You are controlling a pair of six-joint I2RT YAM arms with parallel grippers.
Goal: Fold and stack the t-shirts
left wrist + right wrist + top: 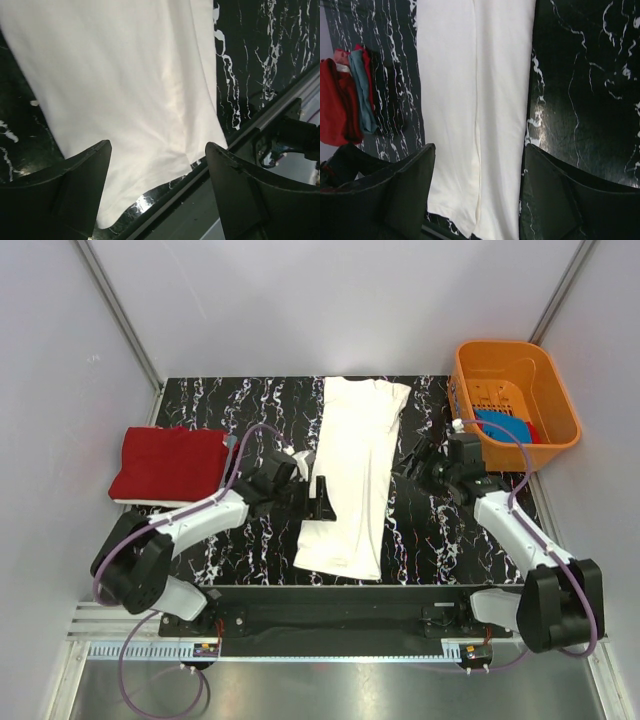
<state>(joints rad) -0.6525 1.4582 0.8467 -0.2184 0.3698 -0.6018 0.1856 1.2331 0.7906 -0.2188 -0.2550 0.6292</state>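
A long white t-shirt (pixel 352 480) lies folded lengthwise down the middle of the black marble table (pixel 200 400). My left gripper (pixel 312 490) hovers at its left edge, open and holding nothing. In the left wrist view the gripper (pixel 157 147) stands above the white t-shirt's (pixel 125 90) near corner. My right gripper (pixel 415 465) is open beside the shirt's right edge; in the right wrist view it (pixel 480 150) frames the white t-shirt's (pixel 475 100) lower end. A folded red t-shirt (pixel 165 465) lies at the far left. A blue t-shirt (pixel 503 425) sits in the basket.
An orange plastic basket (pixel 555 400) stands at the back right corner. The table's near edge and metal rail (pixel 250 135) run just beyond the shirt's hem. In the right wrist view the red pile (pixel 337 100) shows a teal layer (pixel 362 95) at its side.
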